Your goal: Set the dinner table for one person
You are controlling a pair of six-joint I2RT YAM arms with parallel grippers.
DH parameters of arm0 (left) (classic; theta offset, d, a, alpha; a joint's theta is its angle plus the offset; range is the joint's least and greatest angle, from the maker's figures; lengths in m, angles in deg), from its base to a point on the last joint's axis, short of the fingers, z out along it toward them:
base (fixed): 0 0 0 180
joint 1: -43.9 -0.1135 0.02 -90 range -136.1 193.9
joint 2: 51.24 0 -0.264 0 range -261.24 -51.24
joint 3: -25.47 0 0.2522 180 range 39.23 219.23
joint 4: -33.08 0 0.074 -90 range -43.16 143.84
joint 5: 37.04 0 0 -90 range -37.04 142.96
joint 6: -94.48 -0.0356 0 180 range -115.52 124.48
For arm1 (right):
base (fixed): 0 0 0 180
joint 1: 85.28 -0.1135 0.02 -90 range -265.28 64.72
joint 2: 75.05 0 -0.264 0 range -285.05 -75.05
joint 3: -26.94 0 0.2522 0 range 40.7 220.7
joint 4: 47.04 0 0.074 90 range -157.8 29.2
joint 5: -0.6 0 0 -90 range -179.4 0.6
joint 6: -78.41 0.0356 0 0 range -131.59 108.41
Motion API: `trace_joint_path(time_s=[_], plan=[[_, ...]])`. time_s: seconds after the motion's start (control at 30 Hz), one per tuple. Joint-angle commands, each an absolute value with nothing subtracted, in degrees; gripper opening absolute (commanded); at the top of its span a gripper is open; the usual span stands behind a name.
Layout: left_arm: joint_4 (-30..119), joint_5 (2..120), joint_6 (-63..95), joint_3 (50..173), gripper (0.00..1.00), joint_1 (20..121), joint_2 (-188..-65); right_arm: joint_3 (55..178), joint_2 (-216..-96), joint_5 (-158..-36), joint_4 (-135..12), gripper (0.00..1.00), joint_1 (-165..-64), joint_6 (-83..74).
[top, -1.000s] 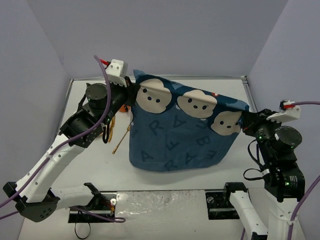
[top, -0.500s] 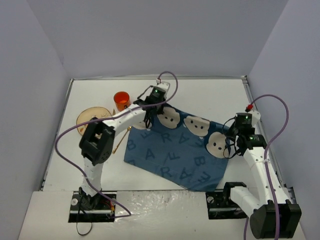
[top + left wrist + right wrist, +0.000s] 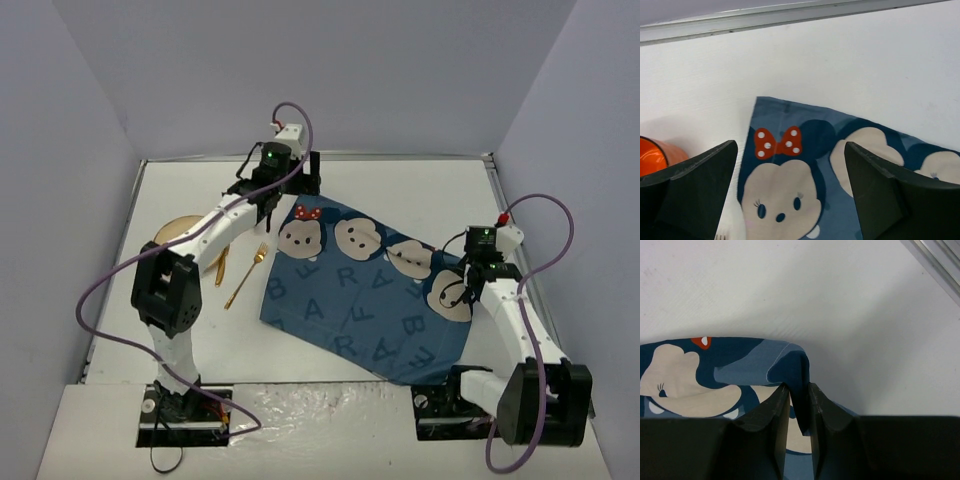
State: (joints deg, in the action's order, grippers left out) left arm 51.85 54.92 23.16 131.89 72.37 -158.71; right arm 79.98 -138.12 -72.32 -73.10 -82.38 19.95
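Note:
The dark blue cloth printed with letters and mouse faces lies spread on the white dinner table. My left gripper hovers over the cloth's far left corner, jaws wide open with nothing between them. My right gripper is at the cloth's right corner. Its jaws stand only slightly apart, and a raised fold of the cloth stays loose between them, with a gap beside the left finger.
A gold plate sits at the left, partly under the left arm. A gold fork and another gold utensil lie beside it. An orange cup stands left of the cloth's corner. Lavender walls ring the table.
The cloth, held up stretched between both grippers, has come down flat onto the table. My left gripper has let go of its corner and opened wide. My right gripper's jaws have eased slightly.

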Motion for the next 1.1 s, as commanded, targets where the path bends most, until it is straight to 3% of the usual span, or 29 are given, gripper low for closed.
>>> trace_joint_path(time_s=[0.0,0.3,0.43,0.63,0.87,1.07], plan=[[51.8,59.9,25.2,136.4,0.85,69.3,-164.7,80.2,-141.9,-70.7,-67.5,0.2,-81.8,21.0],[55.6,61.0,21.4,148.8,0.85,67.6,-177.7,80.8,-146.0,-71.6,-65.5,0.23,-80.2,18.7],[54.5,62.2,22.1,150.8,0.85,66.1,-180.6,80.9,-146.5,-71.6,-65.4,0.51,-79.4,18.3],[50.8,64.2,19.5,150.9,0.86,65.8,-183.1,80.6,-146.4,-71.6,-65.4,0.77,-77.6,18.6],[48.4,69.7,19.3,152.4,0.86,64.3,-186.7,77.5,-144.7,-73.2,-64.8,0.91,-71.4,20.6],[47.8,73.2,17.9,153.7,0.86,64.3,-188.8,75.9,-146.3,-79.8,-61.4,0.92,-63.6,20.9]])
